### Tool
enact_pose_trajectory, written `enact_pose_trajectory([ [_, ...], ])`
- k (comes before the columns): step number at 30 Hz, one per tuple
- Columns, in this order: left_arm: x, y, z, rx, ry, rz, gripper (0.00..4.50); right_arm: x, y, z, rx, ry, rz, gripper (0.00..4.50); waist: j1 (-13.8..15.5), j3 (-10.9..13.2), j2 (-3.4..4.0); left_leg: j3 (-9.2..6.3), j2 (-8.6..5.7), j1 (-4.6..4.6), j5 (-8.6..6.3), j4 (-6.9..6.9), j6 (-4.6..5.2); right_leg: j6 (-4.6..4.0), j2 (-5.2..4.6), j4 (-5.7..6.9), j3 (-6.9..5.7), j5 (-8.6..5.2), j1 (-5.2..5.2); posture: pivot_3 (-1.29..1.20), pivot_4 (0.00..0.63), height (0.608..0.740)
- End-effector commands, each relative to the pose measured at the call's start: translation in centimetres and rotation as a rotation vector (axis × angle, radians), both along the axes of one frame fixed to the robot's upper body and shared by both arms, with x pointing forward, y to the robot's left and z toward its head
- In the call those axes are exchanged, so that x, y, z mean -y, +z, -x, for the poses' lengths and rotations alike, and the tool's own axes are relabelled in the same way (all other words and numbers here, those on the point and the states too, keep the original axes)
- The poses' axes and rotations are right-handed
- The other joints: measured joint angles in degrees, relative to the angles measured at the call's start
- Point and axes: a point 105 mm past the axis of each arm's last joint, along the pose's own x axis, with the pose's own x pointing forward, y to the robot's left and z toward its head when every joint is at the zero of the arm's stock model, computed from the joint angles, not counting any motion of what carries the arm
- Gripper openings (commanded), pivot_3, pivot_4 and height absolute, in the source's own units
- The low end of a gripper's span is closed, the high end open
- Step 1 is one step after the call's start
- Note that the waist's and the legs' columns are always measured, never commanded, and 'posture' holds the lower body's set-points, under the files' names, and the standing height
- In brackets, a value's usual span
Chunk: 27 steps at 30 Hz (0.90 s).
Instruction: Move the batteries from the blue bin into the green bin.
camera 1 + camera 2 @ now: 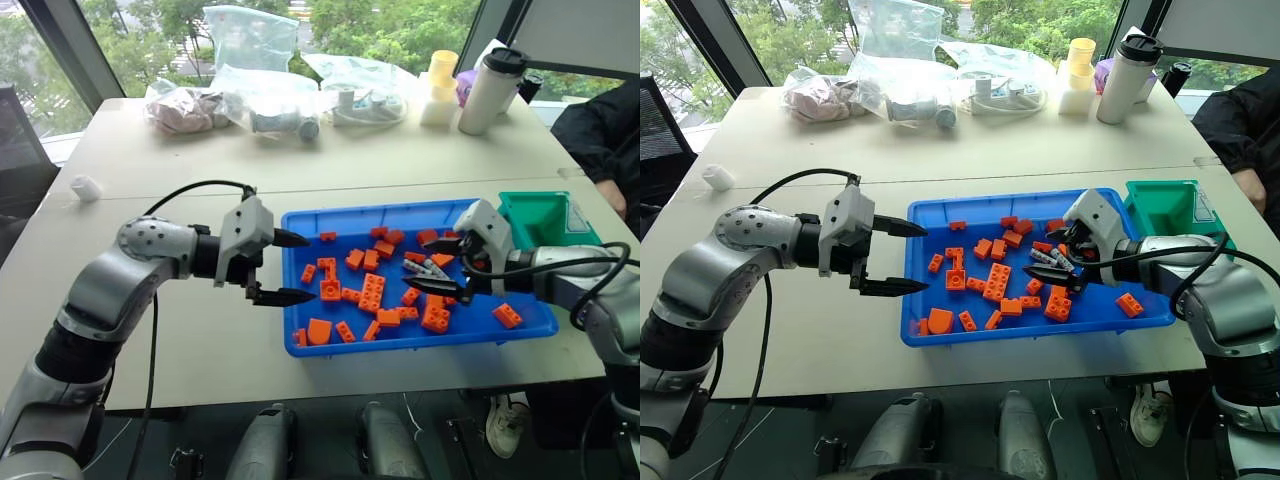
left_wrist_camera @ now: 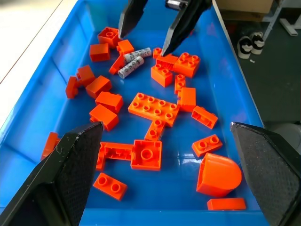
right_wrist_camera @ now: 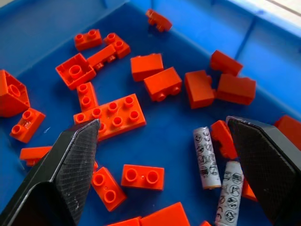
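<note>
Two batteries (image 3: 206,157) lying side by side, nearly touching, on floor of blue bin (image 1: 300,225), right-centre, w/ orange bricks (image 1: 371,293) crowding round them; one brick right against the nearer cell. Green bin (image 1: 535,218) just beyond blue bin's far right corner, looks empty.

Right gripper (image 1: 438,262) poised over the pair, jaws spread wide, gripping nothing. Left gripper (image 1: 282,267) at blue bin's left edge, jaws also wide apart, empty.

Handling, as judged: small rigid metal cylinders, light, smooth label wrap so prob. slippery and apt to roll or squirt out if pinched off-centre. Not fragile. Best hold: across the body at mid-length, fingers (image 3: 66,174) straddling one cell square to its long axis, not end to end. Little gap between the two, so risk of nudging the neighbour or catching the brick alongside; outer cell likely easier first.
</note>
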Motion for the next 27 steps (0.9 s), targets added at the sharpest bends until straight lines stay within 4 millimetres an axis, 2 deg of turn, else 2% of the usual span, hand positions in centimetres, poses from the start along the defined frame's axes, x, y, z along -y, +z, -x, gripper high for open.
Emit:
enact_pose_trajectory([
  [1, 0.3, 0.9, 0.4, 0.049, -0.005, 0.018, 4.50, -0.2, -0.6, 0.1, -0.009, 0.013, 0.024, 4.42, 0.0, 0.0, 0.00, 0.00, 0.00, 0.00, 0.00, 0.00, 0.00, 0.00, 0.00, 0.00, 0.00, 0.00, 0.00, 0.00, 0.150, 0.740],
  [4, 0.4, 1.0, 0.4, 0.052, 0.008, 0.032, 4.50, -0.1, -1.5, 0.0, -0.032, 0.007, 0.055, 4.42, -0.1, 0.0, 0.00, 0.00, 0.01, 0.00, 0.00, 0.00, 0.00, 0.00, 0.00, 0.01, 0.00, 0.00, 0.00, 0.00, 0.150, 0.740],
  [12, 0.5, 0.9, 0.5, 0.028, 0.024, 0.046, 4.50, 0.7, -2.1, -2.2, -0.026, -0.108, 0.088, 4.42, -0.1, 0.0, 0.00, 0.00, 0.01, 0.00, 0.00, 0.00, -0.01, 0.00, 0.02, 0.03, 0.00, 0.00, -0.03, 0.00, 0.150, 0.740],
  [17, 0.4, -0.3, 1.5, -0.001, -0.010, -0.040, 4.50, 0.2, -2.9, -2.4, -0.052, -0.104, 0.110, 4.42, -0.1, 0.0, 0.00, 0.00, 0.01, 0.00, 0.00, 0.00, -0.01, 0.00, 0.02, 0.03, 0.01, 0.00, -0.04, 0.00, 0.150, 0.740],
  [20, 0.2, -0.5, 1.3, 0.004, -0.007, -0.058, 4.50, -0.2, -3.2, -2.6, -0.055, -0.092, 0.140, 3.64, -0.1, 0.0, 0.00, 0.01, 0.01, 0.01, 0.00, 0.00, -0.01, 0.00, 0.02, 0.04, 0.01, 0.00, -0.03, 0.00, 0.150, 0.740],
  [27, 0.2, -0.4, 1.3, 0.004, -0.010, -0.051, 4.50, -0.7, -3.7, -2.7, -0.048, -0.071, 0.197, 0.02, -0.1, -0.1, -0.06, 0.00, 0.01, 0.01, 0.00, 0.01, -0.01, 0.00, 0.02, 0.03, 0.00, 0.00, -0.02, 0.00, 0.150, 0.740],
])
